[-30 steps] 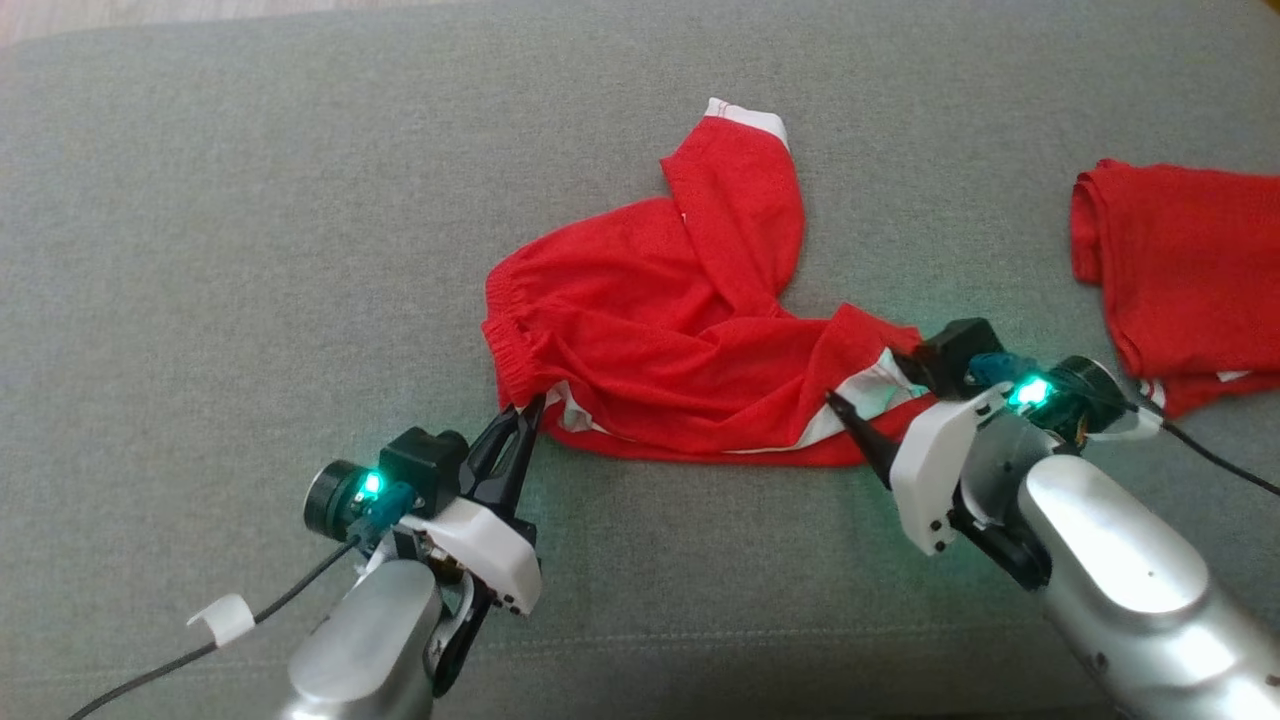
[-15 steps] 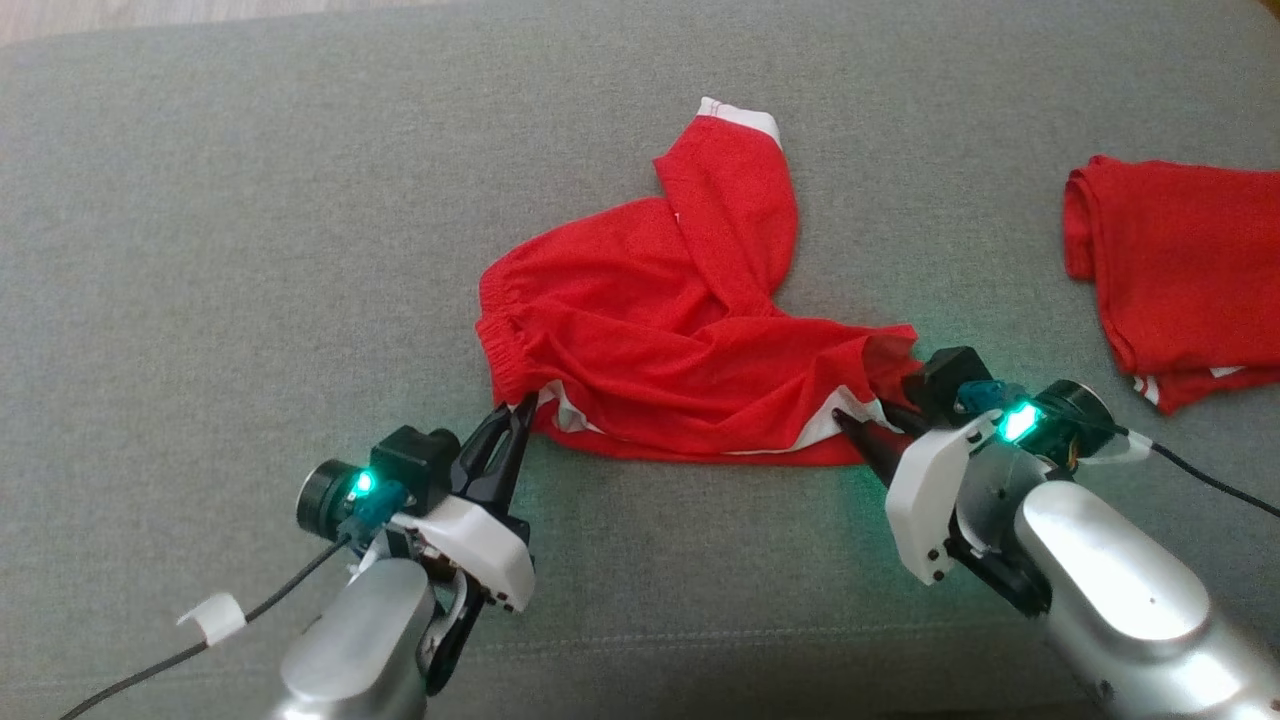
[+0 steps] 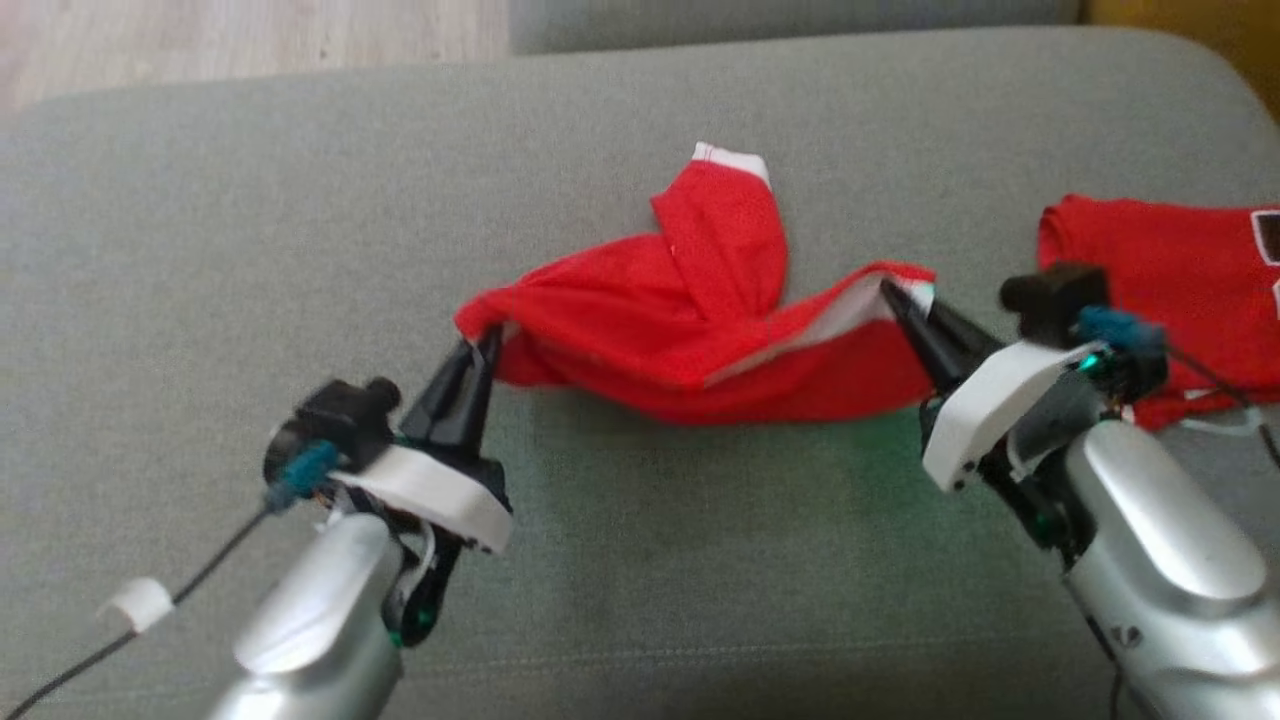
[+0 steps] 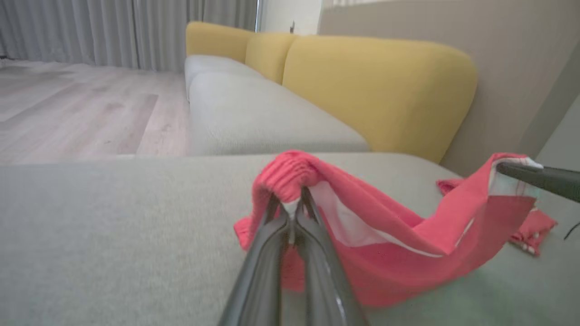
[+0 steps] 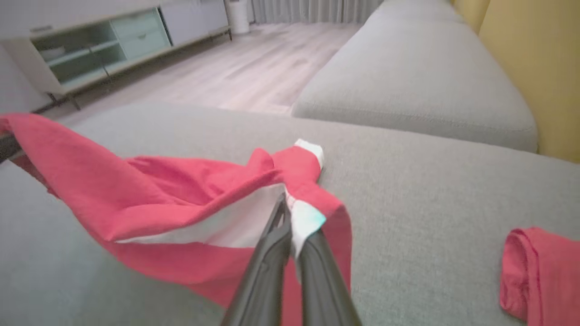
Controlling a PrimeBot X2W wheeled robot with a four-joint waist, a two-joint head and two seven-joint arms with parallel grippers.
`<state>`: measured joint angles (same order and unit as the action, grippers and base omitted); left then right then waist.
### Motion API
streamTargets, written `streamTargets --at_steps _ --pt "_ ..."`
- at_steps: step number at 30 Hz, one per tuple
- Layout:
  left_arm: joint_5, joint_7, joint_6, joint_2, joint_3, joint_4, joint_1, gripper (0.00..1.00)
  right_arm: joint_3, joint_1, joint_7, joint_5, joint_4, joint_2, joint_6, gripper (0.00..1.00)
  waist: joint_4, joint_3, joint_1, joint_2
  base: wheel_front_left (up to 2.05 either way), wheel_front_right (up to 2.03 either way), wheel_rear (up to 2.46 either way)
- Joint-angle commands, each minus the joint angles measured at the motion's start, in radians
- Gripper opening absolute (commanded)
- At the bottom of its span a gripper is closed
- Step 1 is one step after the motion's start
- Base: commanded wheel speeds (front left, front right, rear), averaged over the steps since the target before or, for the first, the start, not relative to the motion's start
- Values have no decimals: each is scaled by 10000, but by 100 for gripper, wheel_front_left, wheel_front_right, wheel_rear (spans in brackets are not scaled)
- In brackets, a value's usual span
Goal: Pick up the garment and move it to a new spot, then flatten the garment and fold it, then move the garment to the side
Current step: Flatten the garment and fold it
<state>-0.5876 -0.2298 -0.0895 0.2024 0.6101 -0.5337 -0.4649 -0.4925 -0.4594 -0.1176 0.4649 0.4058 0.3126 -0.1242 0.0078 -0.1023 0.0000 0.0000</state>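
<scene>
The garment [image 3: 690,320] is a pair of red shorts with white trim, hanging in a sagging span above the grey sofa seat [image 3: 640,560]. My left gripper [image 3: 485,338] is shut on its elastic waistband at the left end; the left wrist view shows the fingers [image 4: 272,226] pinching the bunched waistband of the garment [image 4: 385,235]. My right gripper [image 3: 890,292] is shut on the white-trimmed edge at the right end, and the right wrist view shows its fingers [image 5: 276,235] clamped on that edge of the garment [image 5: 158,203]. One leg with a white hem still trails back onto the cushion.
A second red garment [image 3: 1180,270] lies folded on the seat at the right, close behind my right wrist. A neighbouring grey cushion [image 5: 408,81] and a yellow backrest [image 4: 376,90] stand beyond. Wooden floor [image 3: 250,40] lies past the seat's far edge.
My right gripper has closed on the shorts' white-trimmed edge. Both grippers have risen and lifted the near edge off the cushion. The head camera has shifted too.
</scene>
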Motion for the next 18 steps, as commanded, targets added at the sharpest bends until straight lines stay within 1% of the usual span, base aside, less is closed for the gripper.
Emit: streamTargets --at_steps 1,5,9,14,18 --pt "-178 -21 -41 352 -524 583 -558 0 133 -180 160 164 -521 -60 -65 0 -20 286 0 0 0 0 0" --pt "-611 427 -50 768 -890 1858 -603 0 742 18 247 509 -1383 29 -65 0 -57 782 0 0 0 0 0" --pt "-887 1106 93 1270 -1178 3354 -691 0 1421 312 127 684 -2484 174 -65 0 -128 1254 0 0 0 0 0" --pt "-1108 2137 315 1913 -1471 5355 -1047 0 2334 607 -372 713 -4317 330 -65 0 -260 1618 0 0 0 0 0" --pt "-1401 2956 548 2289 -1772 6772 -1428 0 2964 786 -984 651 -5848 335 -65 0 -380 1813 0 0 0 0 0"
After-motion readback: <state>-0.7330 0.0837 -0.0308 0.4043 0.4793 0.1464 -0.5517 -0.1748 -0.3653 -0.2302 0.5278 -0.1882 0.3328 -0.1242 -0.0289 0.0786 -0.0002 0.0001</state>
